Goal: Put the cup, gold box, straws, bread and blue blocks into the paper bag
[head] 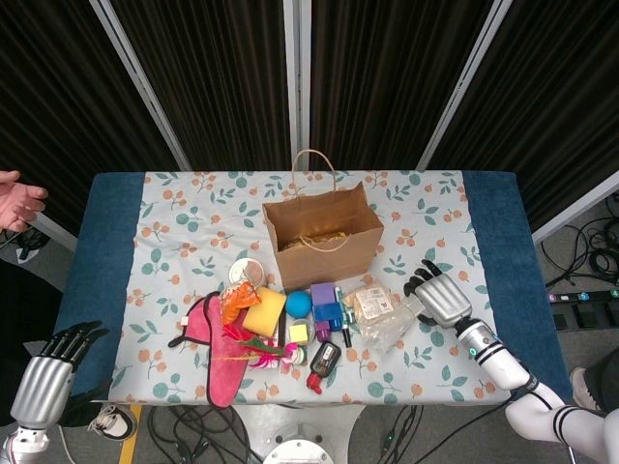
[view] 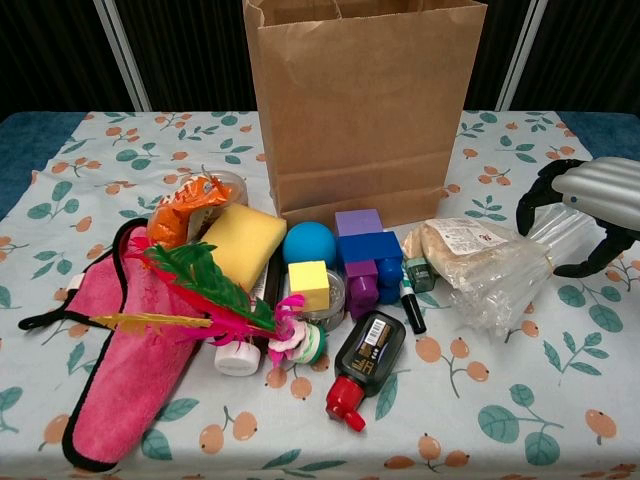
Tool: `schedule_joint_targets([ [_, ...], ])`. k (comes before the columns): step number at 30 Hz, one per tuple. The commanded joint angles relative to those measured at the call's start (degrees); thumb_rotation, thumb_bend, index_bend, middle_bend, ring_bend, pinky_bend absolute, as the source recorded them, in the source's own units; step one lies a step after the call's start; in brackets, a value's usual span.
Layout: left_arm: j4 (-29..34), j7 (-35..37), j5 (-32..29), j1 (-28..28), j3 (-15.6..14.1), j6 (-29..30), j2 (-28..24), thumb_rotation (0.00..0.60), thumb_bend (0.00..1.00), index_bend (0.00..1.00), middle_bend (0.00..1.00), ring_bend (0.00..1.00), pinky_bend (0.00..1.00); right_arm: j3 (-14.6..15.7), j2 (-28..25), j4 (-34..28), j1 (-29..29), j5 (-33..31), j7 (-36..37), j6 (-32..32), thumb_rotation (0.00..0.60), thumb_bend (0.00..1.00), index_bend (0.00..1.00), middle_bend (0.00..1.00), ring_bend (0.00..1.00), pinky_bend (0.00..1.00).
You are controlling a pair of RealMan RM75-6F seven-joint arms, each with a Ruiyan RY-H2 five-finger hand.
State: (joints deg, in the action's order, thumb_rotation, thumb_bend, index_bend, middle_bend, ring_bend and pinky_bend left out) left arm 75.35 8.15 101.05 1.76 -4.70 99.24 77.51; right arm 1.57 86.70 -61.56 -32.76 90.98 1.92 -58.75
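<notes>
The brown paper bag [head: 322, 244] [view: 362, 105] stands upright mid-table with something yellowish inside. In front of it lie the blue blocks [head: 329, 313] [view: 368, 248], the wrapped bread [head: 371, 304] [view: 455, 243] and the straws in clear plastic [head: 395, 327] [view: 520, 268]. The cup [head: 246, 270] [view: 228, 186] sits left of the bag with an orange item in front of it. My right hand [head: 440, 296] [view: 585, 205] arches over the right end of the straws, fingers on one side and thumb on the other, not closed. My left hand [head: 46, 379] hangs off the table's front left corner with its fingers spread.
A pink cloth [view: 125, 350], yellow sponge [view: 243, 243], blue ball [view: 308, 243], yellow cube [view: 309, 283], purple blocks [view: 360, 285], feathers and a red-capped bottle [view: 365, 358] crowd the front centre. A person's hand [head: 19, 198] shows at the far left edge.
</notes>
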Motion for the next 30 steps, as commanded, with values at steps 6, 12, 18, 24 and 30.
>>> schedule_joint_targets([
  [6,0.0,0.0,0.1,0.1,-0.1,0.2,0.0,0.6,0.17,0.29,0.31,0.21,0.26,-0.2,-2.4,-2.9,1.0,0.5,0.4,-3.3,0.6,0.18,0.58,0.47,0.31,0.21],
  [12,0.1,-0.1,0.0,0.0,-0.1,0.1,0.1,0.6,0.17,0.29,0.31,0.21,0.26,-1.1,-9.2,-9.7,2.5,2.1,1.8,-9.5,0.6,0.2,0.59,0.49,0.33,0.23],
  [18,0.5,-0.2,0.3,-0.1,-0.1,0.3,0.2,0.6,0.17,0.29,0.31,0.21,0.26,-2.6,-20.1,-21.2,4.1,3.5,4.5,-15.9,0.6,0.2,0.6,0.49,0.34,0.24],
  [24,0.8,-0.4,0.2,0.0,0.0,0.5,0.1,0.6,0.17,0.29,0.31,0.21,0.26,-5.9,-29.4,-31.4,5.5,3.6,3.8,-21.4,0.6,0.21,0.6,0.5,0.34,0.25],
  [30,0.8,-0.4,0.3,0.0,-0.1,0.7,0.0,0.6,0.17,0.29,0.31,0.21,0.26,-12.8,-35.1,-40.5,4.0,-0.6,-7.4,-22.8,0.6,0.21,0.62,0.5,0.35,0.26],
])
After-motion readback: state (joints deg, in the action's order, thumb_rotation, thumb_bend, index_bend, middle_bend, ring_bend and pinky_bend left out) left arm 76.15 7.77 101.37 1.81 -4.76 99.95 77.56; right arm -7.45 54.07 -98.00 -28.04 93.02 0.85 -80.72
